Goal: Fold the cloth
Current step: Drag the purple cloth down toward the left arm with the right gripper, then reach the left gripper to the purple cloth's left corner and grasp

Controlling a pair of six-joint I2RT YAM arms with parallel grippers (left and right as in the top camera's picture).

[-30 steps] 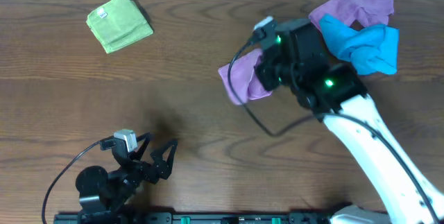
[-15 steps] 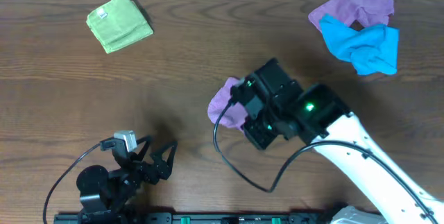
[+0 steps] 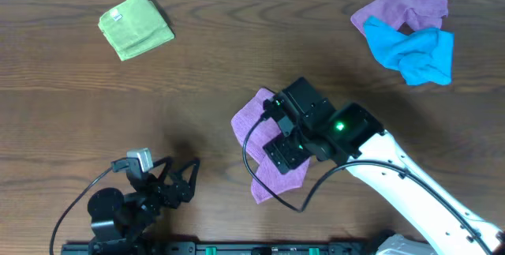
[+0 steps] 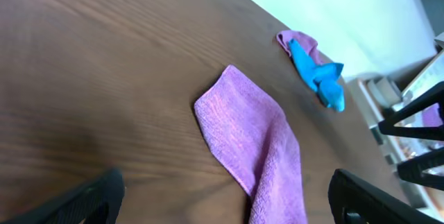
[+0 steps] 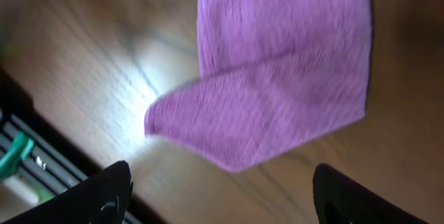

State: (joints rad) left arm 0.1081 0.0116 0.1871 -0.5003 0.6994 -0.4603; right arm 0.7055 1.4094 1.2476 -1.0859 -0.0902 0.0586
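Purple cloth (image 3: 248, 125) lay near the middle of the surface's front edge, long axis running back to front. The right arm (image 3: 347, 133) hung directly above, jaws wide apart, empty; the left arm (image 3: 142, 196), front-left corner, likewise gaped empty.

Four cloths on one wooden surface (image 3: 197, 89), two purple, the near purple cloth (image 3: 248, 121) and the far purple cloth (image 3: 402, 6), one blue cloth (image 3: 414, 50), one green cloth (image 3: 136, 24), the bunched far pair apparently single pieces, two robot arms, left arm (image 3: 118, 206), right arm (image 3: 402, 180).

Purple cloth (image 3: 249, 121), brown wood-grain table (image 3: 237, 46)
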